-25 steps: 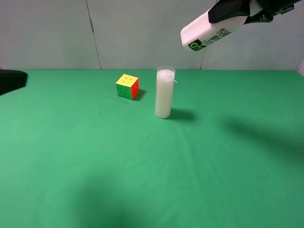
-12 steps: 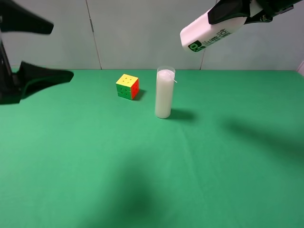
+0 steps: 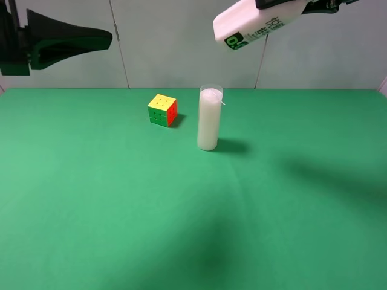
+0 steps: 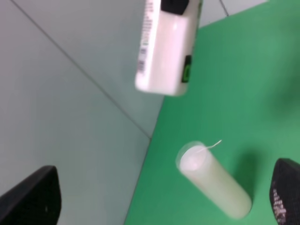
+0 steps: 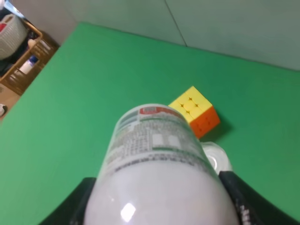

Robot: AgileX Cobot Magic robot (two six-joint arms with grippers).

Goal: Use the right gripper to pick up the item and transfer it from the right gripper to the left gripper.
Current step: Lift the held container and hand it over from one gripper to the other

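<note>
White bottle (image 3: 248,24) between black right fingers (image 5: 248,199)

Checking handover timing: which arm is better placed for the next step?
Left. The right tool grips the bottle high above the table; the left tool is open, raised and pointing toward it, with a gap between. Closing that gap is probably its move.

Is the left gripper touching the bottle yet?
Apart. The exterior high view shows the left gripper at far left, with bare wall between it and the bottle held high on the right.
</note>
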